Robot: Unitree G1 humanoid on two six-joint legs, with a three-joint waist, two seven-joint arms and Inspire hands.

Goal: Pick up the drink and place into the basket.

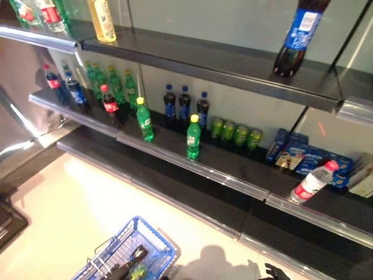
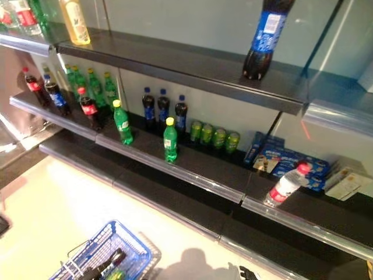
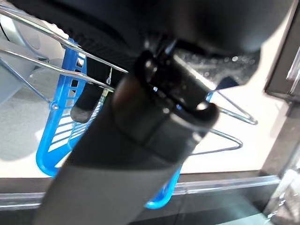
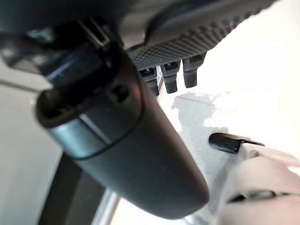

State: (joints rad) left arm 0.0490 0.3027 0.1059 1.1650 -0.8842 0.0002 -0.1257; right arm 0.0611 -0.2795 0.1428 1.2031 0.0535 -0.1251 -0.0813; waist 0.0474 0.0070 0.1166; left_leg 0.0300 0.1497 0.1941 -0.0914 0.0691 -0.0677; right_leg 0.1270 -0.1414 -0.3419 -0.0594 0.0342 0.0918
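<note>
Drinks stand on dark shelves ahead: two green bottles with yellow caps (image 1: 193,137) (image 1: 144,119) at the front of the middle shelf, and green cans (image 1: 236,134) further back. The blue basket (image 1: 152,245) hangs low at the bottom left, and something green (image 1: 139,272) lies inside it. My left hand (image 1: 123,269) is shut on its thin wire handles (image 3: 56,75). My right hand (image 1: 275,272) is low at the bottom edge, below the shelves, open and empty, its fingers (image 4: 171,77) straight.
Cola bottles (image 1: 111,106) and dark blue-label bottles (image 1: 184,105) stand on the middle shelf. A water bottle (image 1: 313,182) stands by blue boxes (image 1: 303,154) at the right. A large cola bottle (image 1: 300,35) and a yellow bottle (image 1: 102,19) stand on the top shelf. Pale floor (image 1: 76,210) lies below.
</note>
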